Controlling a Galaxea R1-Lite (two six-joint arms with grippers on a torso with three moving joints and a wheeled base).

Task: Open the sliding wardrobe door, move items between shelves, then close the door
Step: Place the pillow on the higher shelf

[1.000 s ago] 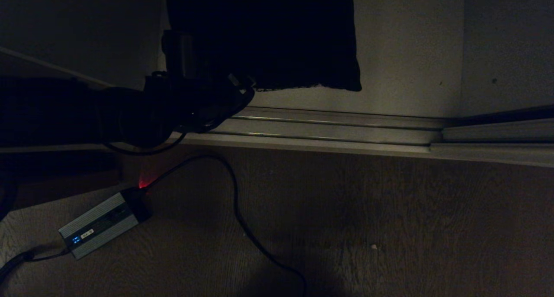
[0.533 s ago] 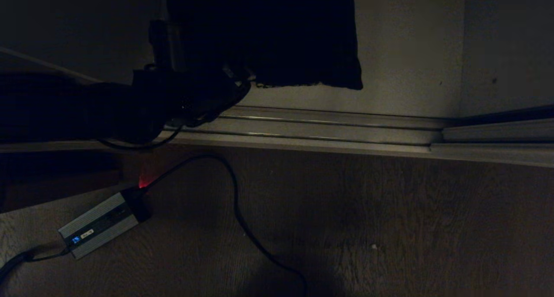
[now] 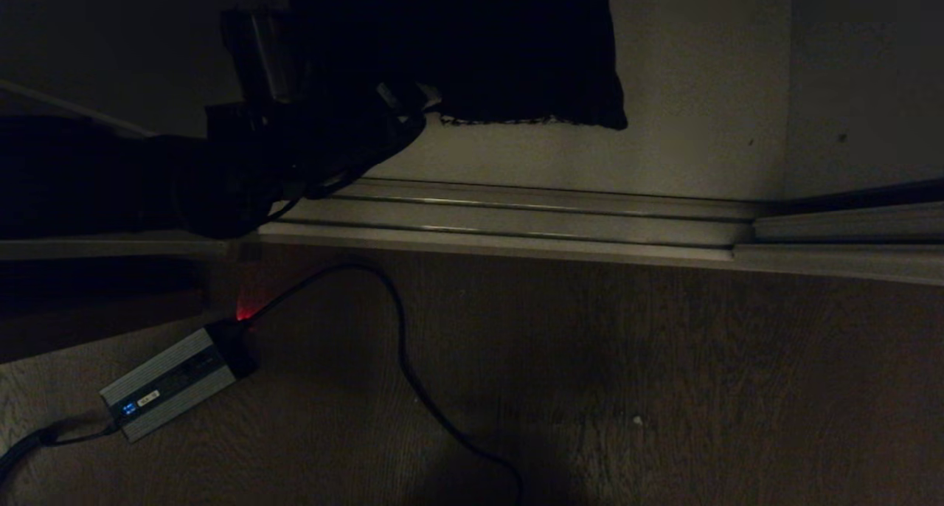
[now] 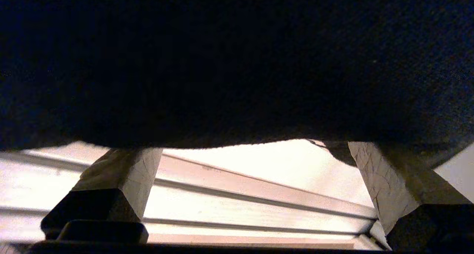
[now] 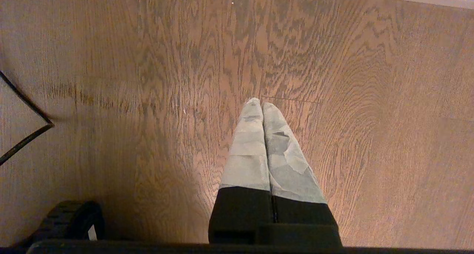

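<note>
- Lying at far left on wood floor (image 3: 664,388): grey power adapter (image 3: 168,383) with blue light, black cable (image 3: 402,358) looping away toward the right.
- Reaching in from the left over the sill: left arm, dark and hard to read in head view.
- Standing wide apart: left gripper (image 4: 255,150), taped fingers (image 4: 126,172) spread, tips disappearing under the black cushion (image 3: 457,49); gripping or only touching cannot be told.
- Sitting on white wardrobe shelf (image 3: 686,85), inside the opening, just behind the sliding track (image 3: 531,218): cushion, black back showing, bottom edge near the track, filling most of left wrist view.
- Showing at far right: sliding wardrobe door (image 3: 863,78), pale panel, slid aside with its lower edge on the track.
- Hanging over bare wood floor in right wrist view: right gripper (image 5: 261,106), fingers pressed together, holding nothing.
</note>
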